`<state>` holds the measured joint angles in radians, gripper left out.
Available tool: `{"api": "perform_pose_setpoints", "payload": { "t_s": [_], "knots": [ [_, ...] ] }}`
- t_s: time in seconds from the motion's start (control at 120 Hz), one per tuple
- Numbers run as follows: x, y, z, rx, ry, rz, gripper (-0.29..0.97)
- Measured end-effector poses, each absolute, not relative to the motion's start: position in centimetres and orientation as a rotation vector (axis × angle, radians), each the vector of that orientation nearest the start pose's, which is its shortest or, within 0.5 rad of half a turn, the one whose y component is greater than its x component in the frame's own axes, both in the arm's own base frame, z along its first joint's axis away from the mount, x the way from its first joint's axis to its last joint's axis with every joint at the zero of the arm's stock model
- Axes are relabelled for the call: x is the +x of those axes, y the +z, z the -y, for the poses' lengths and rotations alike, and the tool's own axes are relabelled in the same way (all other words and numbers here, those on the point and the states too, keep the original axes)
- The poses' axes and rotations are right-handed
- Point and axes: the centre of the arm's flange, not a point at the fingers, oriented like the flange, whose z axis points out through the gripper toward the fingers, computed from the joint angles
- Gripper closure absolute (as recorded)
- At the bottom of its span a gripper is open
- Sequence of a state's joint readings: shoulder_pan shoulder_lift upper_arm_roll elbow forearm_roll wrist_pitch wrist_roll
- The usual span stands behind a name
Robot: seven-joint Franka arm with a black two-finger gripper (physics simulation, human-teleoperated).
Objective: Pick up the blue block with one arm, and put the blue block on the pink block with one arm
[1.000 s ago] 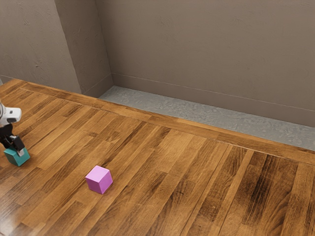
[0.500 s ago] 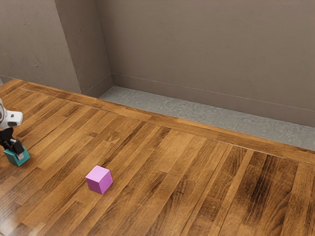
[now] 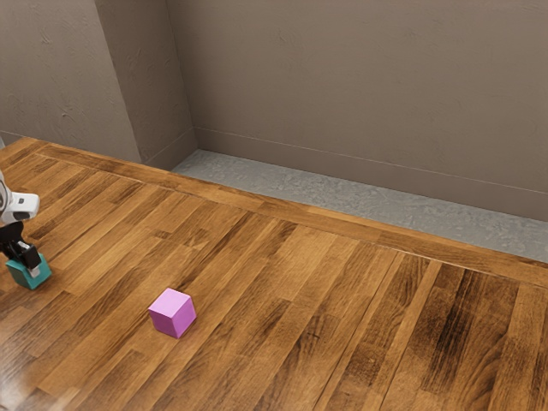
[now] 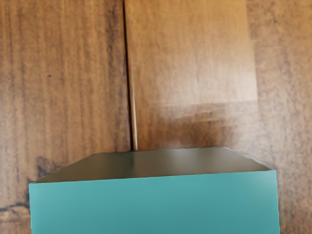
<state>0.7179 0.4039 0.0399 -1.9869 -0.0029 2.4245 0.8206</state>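
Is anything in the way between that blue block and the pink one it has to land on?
Nothing visible is. The blue block sits by the claw at the exterior view's left edge; the pink block stands apart, to its right and nearer the camera, with just wooden tabletop between them.

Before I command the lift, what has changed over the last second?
The gripper has sunk slightly onto the teal block, mostly in the first half second; since then it has barely moved. Whether it has taken hold I cannot tell. The teal block remains on the wooden table, not lifted, and the pink block sits where it was, apart from it.
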Motion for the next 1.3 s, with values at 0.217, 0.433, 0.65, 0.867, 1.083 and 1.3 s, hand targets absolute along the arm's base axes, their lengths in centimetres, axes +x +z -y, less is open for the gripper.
{"api": "perform_pose_setpoints", "payload": {
  "t_s": [0.217, 0.433, 0.65, 0.867, 1.083, 1.3],
  "knots": [
    [44.7, 26.8, -42.1, -3.101, -0.03, -0.089, 0.27],
    [46.5, 29.1, -37.9, -3.109, -0.072, -0.18, 0.3],
    [48.9, 36.2, -28.2, -3.087, -0.129, -0.364, 0.3],
    [51.4, 38.7, -13.5, -3.09, -0.05, -0.514, 0.3],
    [52.6, 38.1, 1.7, -3.104, 0.02, -0.609, 0.29],
    [49.2, 36.9, 15.6, -3.068, 0.097, -0.731, 0.29]
  ]
}}
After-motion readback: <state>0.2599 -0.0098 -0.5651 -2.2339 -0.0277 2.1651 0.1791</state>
